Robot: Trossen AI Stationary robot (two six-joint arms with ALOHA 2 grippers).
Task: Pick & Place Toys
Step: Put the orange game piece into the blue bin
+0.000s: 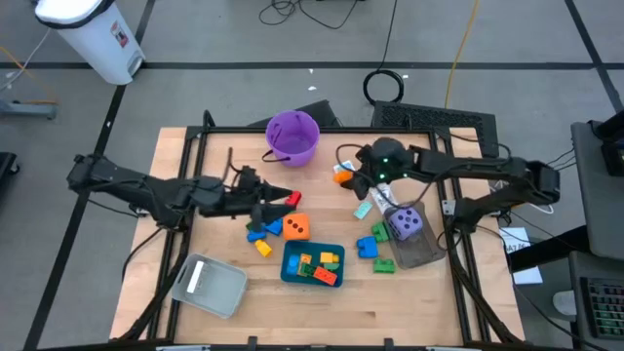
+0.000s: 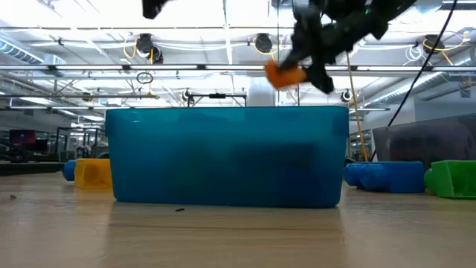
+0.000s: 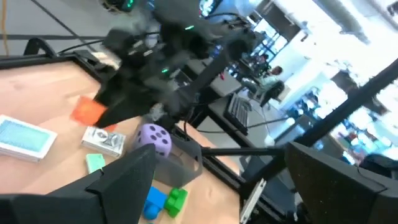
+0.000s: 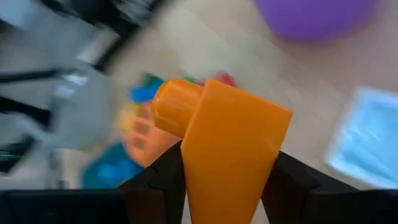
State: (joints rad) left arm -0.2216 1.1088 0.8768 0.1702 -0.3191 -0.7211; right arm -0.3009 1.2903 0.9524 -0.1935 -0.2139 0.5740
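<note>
My right gripper [image 1: 345, 177] is shut on an orange brick [image 4: 227, 143], which is held high above the table, near the purple bucket [image 1: 292, 136]. The brick also shows in the low view [image 2: 285, 74]. My left gripper [image 1: 281, 202] is open and empty [image 3: 217, 171], above the table beside a red brick [image 1: 292, 198]. An orange die [image 1: 295, 227] and blue and yellow bricks [image 1: 257, 234] lie on the table. A purple die [image 1: 407, 224] sits in the clear tray [image 1: 424, 255]. The teal tray [image 1: 292, 271] holds several bricks. My right gripper pinches the orange brick between its two fingers [image 4: 165, 177], which lie on two opposite sides [image 4: 193, 168] of the brick. The brick's round stud [image 4: 168, 109] sticks out beyond the fingertips. The brick is lifted clear, well above the teal tray's rim.
A grey tray [image 1: 210, 286] stands at the near left. White-and-blue cards [image 1: 363, 208] lie near the clear tray. Blue and green bricks [image 1: 375, 252] lie between the teal and clear trays. The table's dark frame rails run along its edges.
</note>
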